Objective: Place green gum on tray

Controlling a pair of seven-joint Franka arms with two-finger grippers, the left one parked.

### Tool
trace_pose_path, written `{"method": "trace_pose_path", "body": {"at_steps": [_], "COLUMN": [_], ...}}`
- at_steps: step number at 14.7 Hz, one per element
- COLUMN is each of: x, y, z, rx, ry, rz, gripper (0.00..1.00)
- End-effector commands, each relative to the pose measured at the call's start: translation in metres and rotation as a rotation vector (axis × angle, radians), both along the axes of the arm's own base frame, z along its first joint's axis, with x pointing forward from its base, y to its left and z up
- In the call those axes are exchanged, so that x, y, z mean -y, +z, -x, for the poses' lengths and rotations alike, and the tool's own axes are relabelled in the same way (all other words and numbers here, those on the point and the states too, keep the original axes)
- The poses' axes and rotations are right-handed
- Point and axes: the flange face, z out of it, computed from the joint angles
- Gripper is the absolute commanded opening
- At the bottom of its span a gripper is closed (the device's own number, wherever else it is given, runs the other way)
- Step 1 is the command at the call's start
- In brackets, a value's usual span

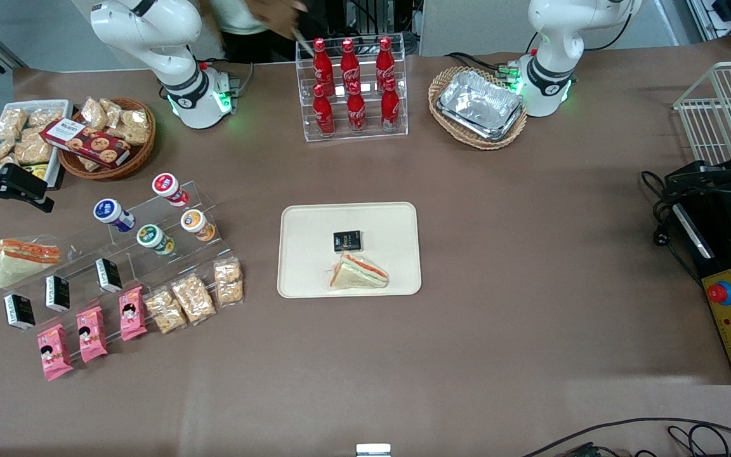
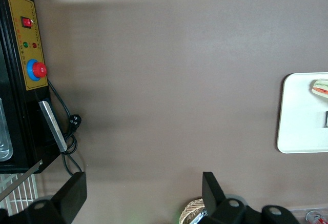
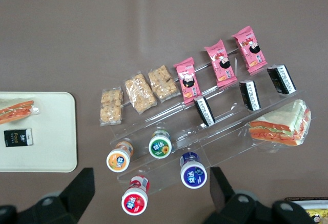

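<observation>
green gum (image 1: 151, 237) is sitting on the acrylic rack (image 1: 150, 254); likely light, rigid, slick. best gripped across the body under the lid. gripper (image 3: 151, 193) is hovering above, fingers (image 3: 77, 190) spread wide, empty.

The gripper (image 3: 149, 172) hangs at the working arm's end of the table. Only its two wide-spread fingers (image 3: 82, 190) show in the wrist view, and the edge cuts off its body. In the front view it sits at ten o'clock from the green gum (image 1: 155, 239), half out of frame. Most of the gum's label print is too small to read. The wrist view's edge cuts the tray (image 3: 51, 131) and the sandwich (image 3: 15, 108) on it.
</observation>
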Motion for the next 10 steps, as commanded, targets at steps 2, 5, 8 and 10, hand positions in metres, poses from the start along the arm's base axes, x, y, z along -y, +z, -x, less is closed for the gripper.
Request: {"method": "trace_pose_path", "body": {"at_steps": [2, 5, 8, 10], "x": [0.0, 0.0009, -0.0007, 0.0062], "y": [0.0056, 0.004, 0.001, 0.0001], "z": [0.005, 0.0039, 0.0045, 0.0057], "rx": [-0.002, -0.003, -0.011, -0.012], "ry": [0.004, 0.006, 0.066, 0.172], "rz": [-0.008, -0.008, -0.004, 0.002], "gripper": [1.0, 1.0, 1.0, 1.0]}}
